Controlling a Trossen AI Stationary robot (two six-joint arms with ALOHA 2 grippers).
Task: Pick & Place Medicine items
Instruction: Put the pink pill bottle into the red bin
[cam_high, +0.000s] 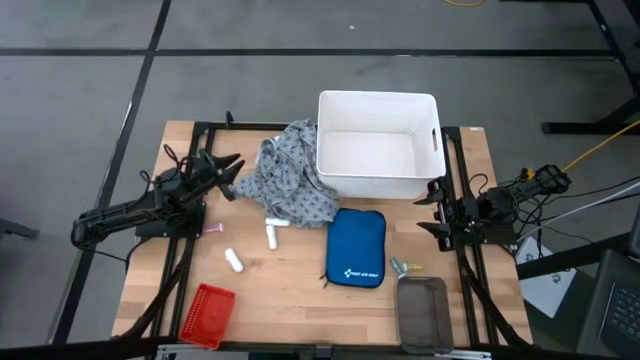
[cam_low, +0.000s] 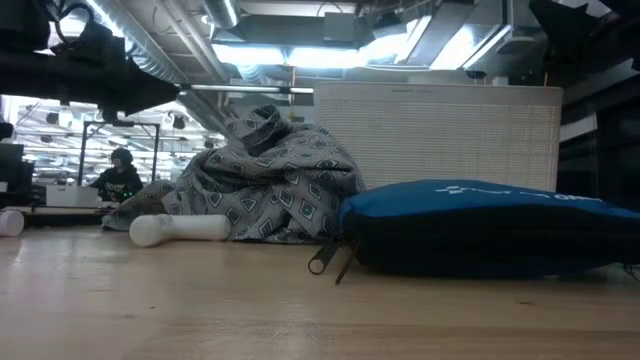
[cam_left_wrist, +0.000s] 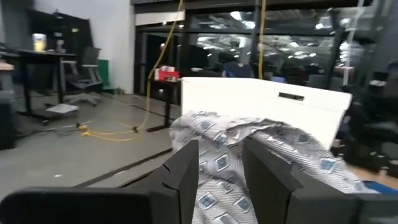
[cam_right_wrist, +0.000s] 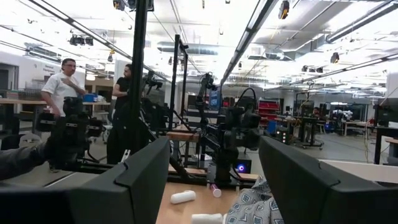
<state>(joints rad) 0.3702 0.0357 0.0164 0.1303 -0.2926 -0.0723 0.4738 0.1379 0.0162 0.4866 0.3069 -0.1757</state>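
Three white cylinder-shaped medicine items lie on their sides on the wooden table, two (cam_high: 272, 233) beside the grey patterned cloth (cam_high: 290, 182) and one (cam_high: 233, 261) nearer the front. A tiny pink bit (cam_high: 212, 229) lies left of them, and small yellowish bits (cam_high: 401, 267) lie right of the blue pouch. My left gripper (cam_high: 233, 178) hovers open at the cloth's left edge, with the cloth showing between its fingers in the left wrist view (cam_left_wrist: 221, 152). My right gripper (cam_high: 432, 208) waits open at the table's right side, beside the white bin.
A white bin (cam_high: 378, 145) stands at the back centre with the cloth heaped against its left wall. A blue first-aid pouch (cam_high: 357, 248) lies in front of it. A red basket (cam_high: 205, 313) and a grey tray (cam_high: 422, 310) sit at the front edge. People stand in the room beyond.
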